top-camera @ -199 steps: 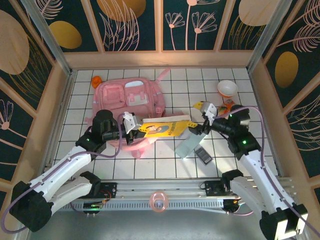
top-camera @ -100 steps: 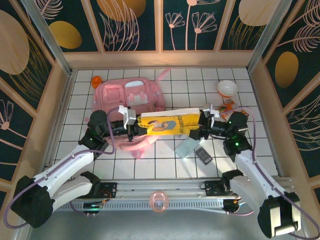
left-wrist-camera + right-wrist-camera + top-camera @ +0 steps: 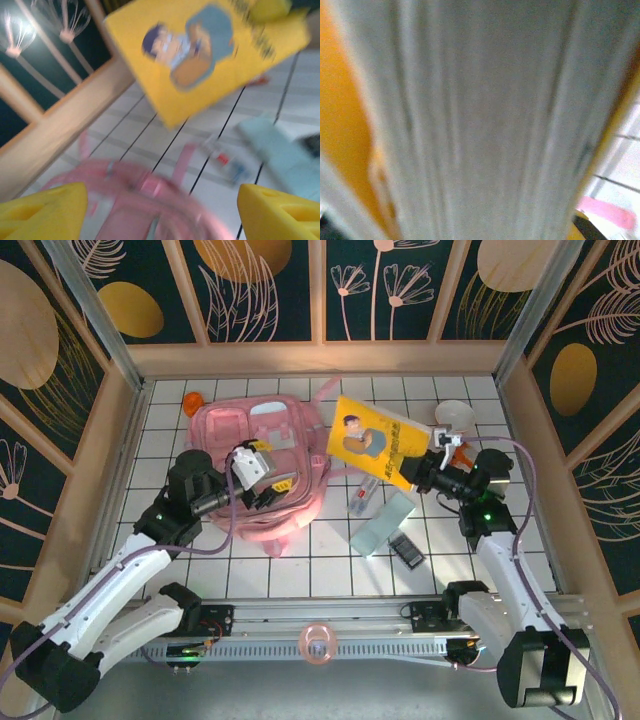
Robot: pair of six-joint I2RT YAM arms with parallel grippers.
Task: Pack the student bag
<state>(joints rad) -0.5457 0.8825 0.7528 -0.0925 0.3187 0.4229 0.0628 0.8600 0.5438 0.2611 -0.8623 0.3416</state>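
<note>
1. Right gripper (image 3: 420,474) is clamped on the lower edge of a yellow book (image 3: 372,440) and holds it in the air, cover up and tilted. Its wrist camera gives blurred page edges (image 3: 470,120).
2. Left gripper (image 3: 272,478) is spread wide with nothing between the yellow fingers (image 3: 42,212). It hovers high above the student bag (image 3: 255,440).
3. Bag lies flat, pockets up, directly under the left gripper. It's to the left of the right gripper, with the book between them. Bag's long axis runs away from the arm bases.
4. Book's long axis runs from the right gripper out and left, toward the bag's far right corner.
5. Left arm is the nearer one, so my guess is it holds the mouth open while the right arm swings the book left. Can't tell if the zip is open.
6. Grey case (image 3: 383,525) sits on the tiles near and below the right gripper.
</note>
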